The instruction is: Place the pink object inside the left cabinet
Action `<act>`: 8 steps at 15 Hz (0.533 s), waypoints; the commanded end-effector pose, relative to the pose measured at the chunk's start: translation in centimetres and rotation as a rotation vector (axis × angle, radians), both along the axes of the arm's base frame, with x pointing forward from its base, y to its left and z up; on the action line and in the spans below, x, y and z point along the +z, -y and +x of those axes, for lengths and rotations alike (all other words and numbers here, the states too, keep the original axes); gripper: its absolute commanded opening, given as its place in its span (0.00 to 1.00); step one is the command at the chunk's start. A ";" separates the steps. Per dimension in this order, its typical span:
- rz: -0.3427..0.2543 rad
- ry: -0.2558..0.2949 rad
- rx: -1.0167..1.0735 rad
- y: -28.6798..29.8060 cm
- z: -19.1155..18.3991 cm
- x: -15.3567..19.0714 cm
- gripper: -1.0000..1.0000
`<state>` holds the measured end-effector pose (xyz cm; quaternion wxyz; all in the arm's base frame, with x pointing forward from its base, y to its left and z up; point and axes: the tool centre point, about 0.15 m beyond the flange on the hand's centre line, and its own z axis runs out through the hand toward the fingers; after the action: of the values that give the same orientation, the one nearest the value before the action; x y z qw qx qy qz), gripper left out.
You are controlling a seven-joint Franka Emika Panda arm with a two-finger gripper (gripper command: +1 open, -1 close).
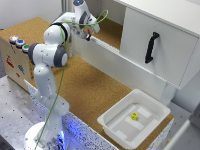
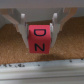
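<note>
Pick-up done, carry nearly done, release left. Small pinkish-red cube w/ black letters on its faces (image 2: 40, 36) clamped between the two light-grey fingers of the gripper (image 2: 39, 33), jaws closed on both sides of it, held clear of the surface per wrist view. In exterior view, gripper (image 1: 88, 34) up at the mouth of the doorless white-walled, cork-floored compartment of the white cabinet (image 1: 111, 31), on exterior view's left of the closed white door w/ black handle (image 1: 151, 47). Cube there only a tiny red speck at the fingertips (image 1: 89, 36). Cork-brown floor below cube in wrist view, white sill edge (image 2: 42, 73) in the foreground; probably over the compartment threshold or just inside, can't tell how deep. Remaining, by judgement: push a bit further in, lower to floor, open, back out. White plastic tray (image 1: 114, 131) w/ small yellow piece (image 1: 134, 116) well apart, not involved.
</note>
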<state>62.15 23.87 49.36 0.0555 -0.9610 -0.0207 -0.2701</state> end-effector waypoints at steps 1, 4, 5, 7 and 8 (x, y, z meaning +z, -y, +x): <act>-0.080 -0.115 -0.041 -2.4 5.0 -0.1 0.00; -0.101 -0.120 -0.054 -2.6 5.3 -0.4 0.00; -0.110 -0.126 -0.056 -2.7 5.5 -0.4 0.00; -0.138 -0.129 -0.057 -2.8 5.6 -0.3 0.00; -0.144 -0.129 -0.059 -2.8 5.5 -0.1 1.00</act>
<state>64.98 25.48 48.19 0.0499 -0.9656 -0.0219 -0.2543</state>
